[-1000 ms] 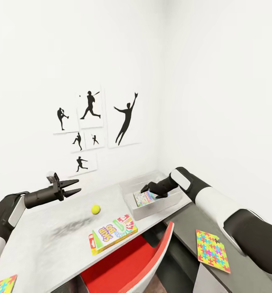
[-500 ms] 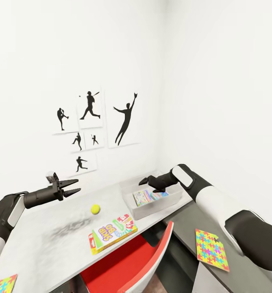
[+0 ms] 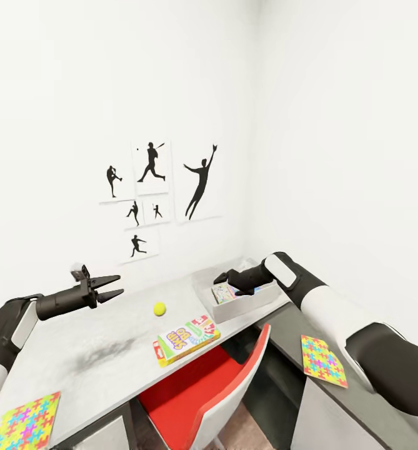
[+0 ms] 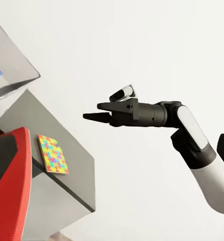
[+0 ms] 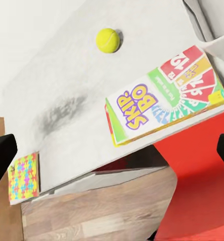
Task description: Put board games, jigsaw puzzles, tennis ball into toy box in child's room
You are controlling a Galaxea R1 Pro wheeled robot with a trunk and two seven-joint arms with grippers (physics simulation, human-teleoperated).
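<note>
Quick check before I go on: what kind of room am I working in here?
Most likely a child's bedroom or playroom corner: black sports-silhouette pictures on the white wall, a SKIP BO game box, a tennis ball and a jigsaw puzzle across two desks.

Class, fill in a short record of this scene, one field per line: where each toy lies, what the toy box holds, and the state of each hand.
Toy box: on the table, far right end; holds game boxes
SKIP BO box: flat on table's front edge
Tennis ball: on table, behind SKIP BO box
Puzzle one: table's near left corner
Puzzle two: on the lower dark desk
Left hand: open, empty, above table
Right hand: open, empty, above toy box
Chair: red, tucked under table
</note>
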